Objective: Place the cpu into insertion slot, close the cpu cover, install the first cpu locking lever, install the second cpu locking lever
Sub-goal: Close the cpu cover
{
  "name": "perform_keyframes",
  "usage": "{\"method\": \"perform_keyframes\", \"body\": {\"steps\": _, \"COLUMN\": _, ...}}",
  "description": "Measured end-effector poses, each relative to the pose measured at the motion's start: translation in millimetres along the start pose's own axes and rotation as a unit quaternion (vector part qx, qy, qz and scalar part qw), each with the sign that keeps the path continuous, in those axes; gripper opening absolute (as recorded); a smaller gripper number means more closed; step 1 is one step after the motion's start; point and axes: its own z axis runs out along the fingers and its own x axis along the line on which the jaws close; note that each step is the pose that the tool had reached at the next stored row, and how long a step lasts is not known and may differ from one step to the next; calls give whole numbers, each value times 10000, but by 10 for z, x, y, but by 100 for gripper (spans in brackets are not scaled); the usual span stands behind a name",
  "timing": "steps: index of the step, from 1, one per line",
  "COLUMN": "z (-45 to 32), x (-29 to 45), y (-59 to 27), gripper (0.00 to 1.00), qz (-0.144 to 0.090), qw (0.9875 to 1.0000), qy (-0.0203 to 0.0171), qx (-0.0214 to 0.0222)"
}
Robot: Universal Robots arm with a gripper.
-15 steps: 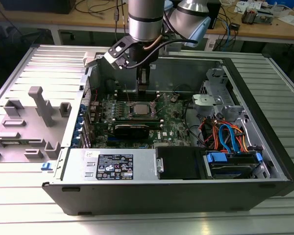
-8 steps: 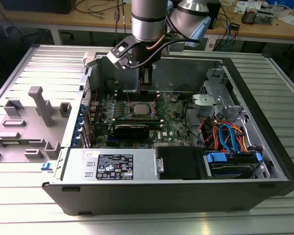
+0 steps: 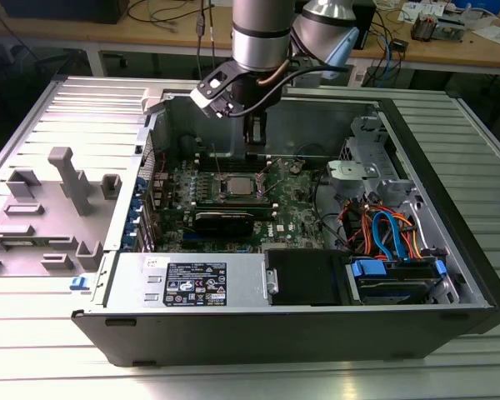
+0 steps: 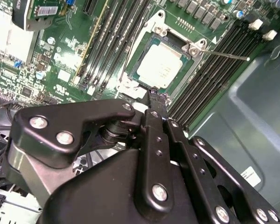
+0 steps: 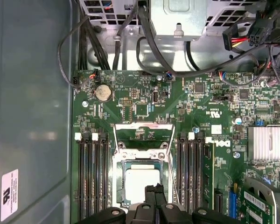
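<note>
the cpu (image 5: pixel 140 183) sits flat in the insertion slot (image 5: pixel 116 172), in the middle of the green board. in the exterior view the computer case (image 3: pixel 450 217) lies open on the counter (image 3: pixel 233 379), and the gripper (image 3: pixel 254 137) hangs inside it, a few centimetres above the slot.

in both wrist views the gripper (image 4: pixel 154 95) has its two fingers pressed together, with nothing between them. its tip is over the cpu, a few centimetres above it. it does not touch.

the cpu cover (image 5: pixel 142 126) is swung open, off the chip. it lies on one side of the cpu.

a thin locking lever (image 4: pixel 226 54) sticks out sideways over the long black memory slots (image 4: pixel 210 70).

count: one cpu, one slot, one cover, one gripper, and one lever that i can see for sure.
</note>
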Motion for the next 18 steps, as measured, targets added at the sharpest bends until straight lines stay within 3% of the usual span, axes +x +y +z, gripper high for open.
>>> {"method": "perform_keyframes", "body": {"steps": 5, "z": 0, "x": -1, "y": 56, "gripper": 11, "qz": 0, "qw": 10000, "qy": 0, "qx": 0}}
{"method": "perform_keyframes", "body": {"steps": 18, "z": 1, "x": -1, "y": 69, "gripper": 11, "qz": 0, "qw": 10000, "qy": 0, "qx": 0}}
